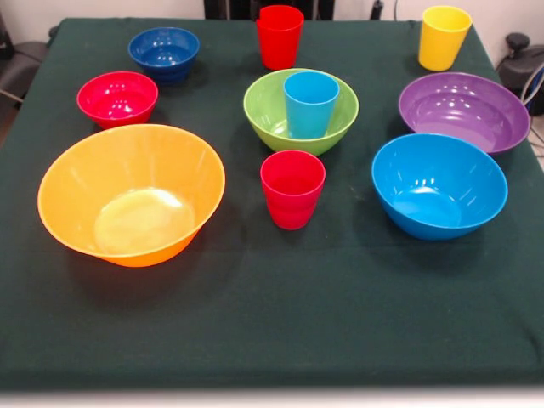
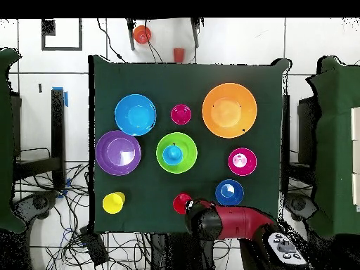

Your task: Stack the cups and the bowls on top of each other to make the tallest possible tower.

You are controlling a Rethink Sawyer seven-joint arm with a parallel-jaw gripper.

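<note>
A light blue cup (image 1: 310,104) stands upright inside the green bowl (image 1: 300,110) at centre, a red cup (image 1: 292,189) near it, orange-yellow bowl (image 1: 131,194) left, blue bowl (image 1: 439,184) right.

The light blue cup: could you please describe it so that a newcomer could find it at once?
Start at the dark green tablecloth and find the green bowl near its middle. The light blue cup stands upright inside that bowl. It is the only cup sitting in a bowl; the two red cups and the yellow cup stand on the cloth.
</note>
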